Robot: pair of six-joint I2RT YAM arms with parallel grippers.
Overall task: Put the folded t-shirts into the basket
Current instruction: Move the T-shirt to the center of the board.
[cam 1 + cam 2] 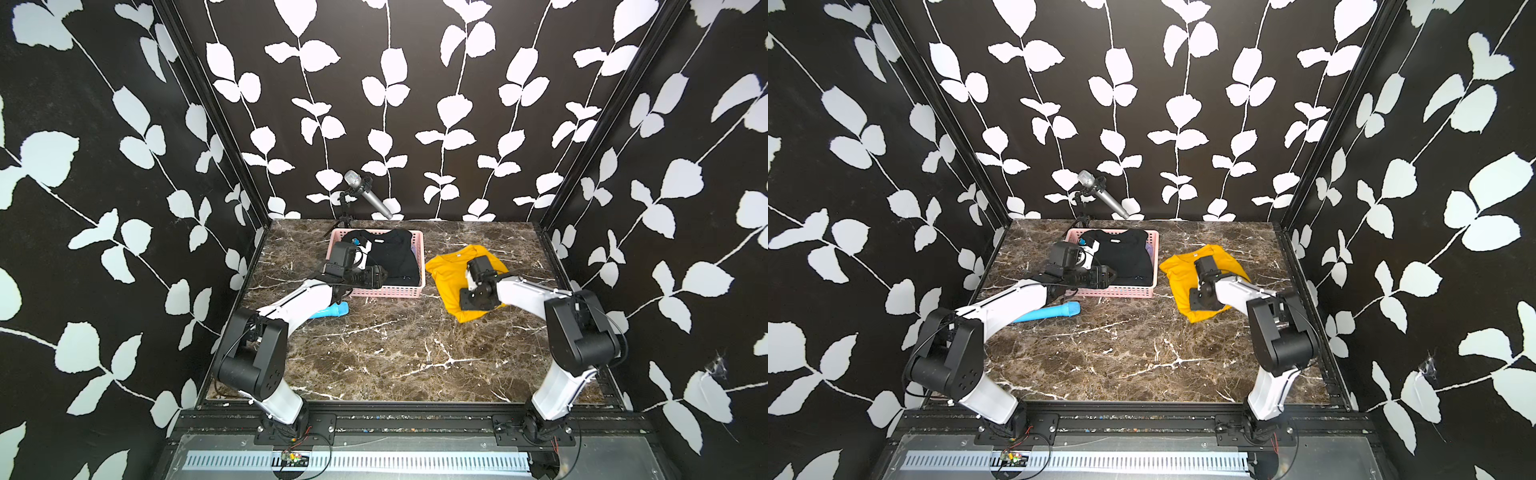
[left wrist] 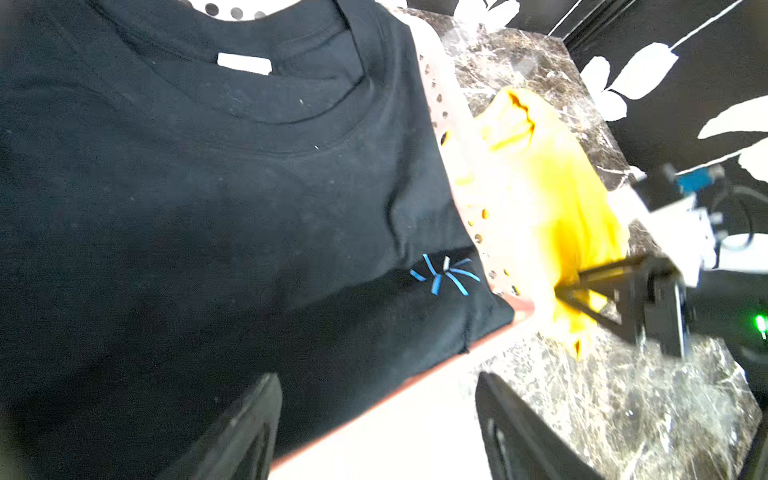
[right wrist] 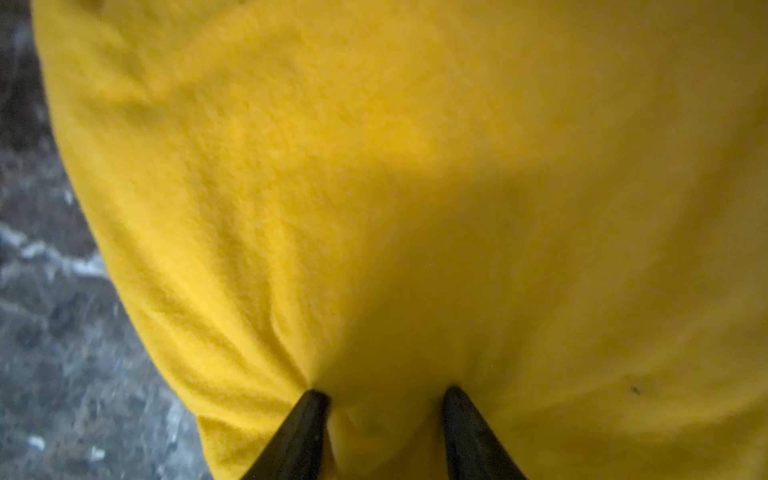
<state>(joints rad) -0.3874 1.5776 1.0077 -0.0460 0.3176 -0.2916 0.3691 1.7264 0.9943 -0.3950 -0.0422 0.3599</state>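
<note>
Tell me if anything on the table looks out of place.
A light blue cylinder lies on its side just in front of the pink basket; it is no shirt. The yellow t-shirt beside the basket looks rumpled, not neatly folded.

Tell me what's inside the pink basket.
A folded black t-shirt fills the basket on top. A sliver of lilac fabric peeks out beneath it at one side. Anything else below is covered.

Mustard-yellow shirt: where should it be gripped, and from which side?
Probably pinch the folded layers near the end facing the robot, coming down from above. The mustard-yellow shirt lies flat on the table beside the basket, offering no raised edge; the right gripper presses in there, cloth bunching between its tips.
</note>
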